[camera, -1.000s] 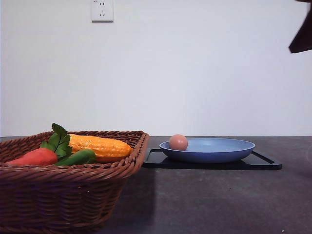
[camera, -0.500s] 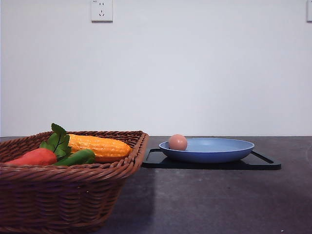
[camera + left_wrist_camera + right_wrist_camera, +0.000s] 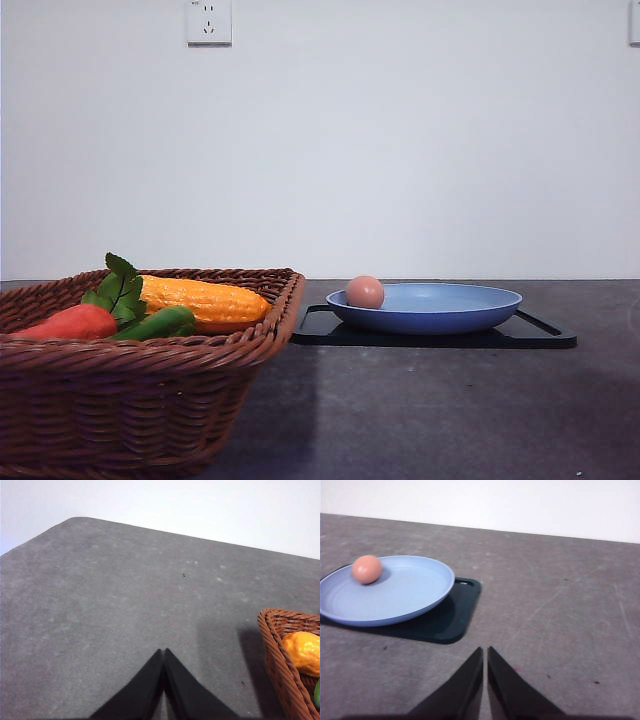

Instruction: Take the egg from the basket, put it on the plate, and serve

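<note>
Your right arm has left the front view; both end effectors (image 3: 164, 652) (image 3: 485, 650) are closed, empty; smooth egg (image 3: 365, 291) sits on matte plate (image 3: 440, 310).

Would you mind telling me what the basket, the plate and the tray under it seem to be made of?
The basket: woven brown wicker, seen in its strands and braided rim. The plate: likely matte plastic or melamine, even light blue with no glare. The tray: probably smooth black plastic, thin with rounded corners; it cannot be told for sure.

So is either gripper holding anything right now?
No. The left gripper and right gripper are both shut on nothing, and the egg lies free on the plate.
</note>
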Robot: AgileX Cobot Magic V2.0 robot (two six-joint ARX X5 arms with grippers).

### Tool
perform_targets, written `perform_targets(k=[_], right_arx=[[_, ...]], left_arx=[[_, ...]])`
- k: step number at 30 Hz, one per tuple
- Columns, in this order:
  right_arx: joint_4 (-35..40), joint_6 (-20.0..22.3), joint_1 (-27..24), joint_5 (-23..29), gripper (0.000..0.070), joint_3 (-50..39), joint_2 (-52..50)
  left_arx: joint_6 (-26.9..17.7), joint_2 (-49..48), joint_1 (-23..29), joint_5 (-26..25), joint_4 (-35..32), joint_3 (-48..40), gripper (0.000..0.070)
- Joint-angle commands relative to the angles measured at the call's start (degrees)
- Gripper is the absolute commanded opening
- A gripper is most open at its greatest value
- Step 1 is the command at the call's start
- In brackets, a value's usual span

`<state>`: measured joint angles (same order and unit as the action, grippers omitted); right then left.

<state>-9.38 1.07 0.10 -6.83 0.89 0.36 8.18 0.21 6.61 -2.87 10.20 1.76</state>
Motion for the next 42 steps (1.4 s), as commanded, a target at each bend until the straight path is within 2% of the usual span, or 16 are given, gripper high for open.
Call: perform_targets(k=[1,42], right_arx=[[-0.72,-1.88,0.00,1.13,0.0000,-0.42,-0.15],[0.48,-2.56,0.04,0.87,0.0000,-0.42,-0.15]], left_arx=[[0.10,-0.04,0.02,0.00,0.24,-1.60,0.0000],[0.10,-0.04,0.02,0.00,0.24,-1.60,0.0000]])
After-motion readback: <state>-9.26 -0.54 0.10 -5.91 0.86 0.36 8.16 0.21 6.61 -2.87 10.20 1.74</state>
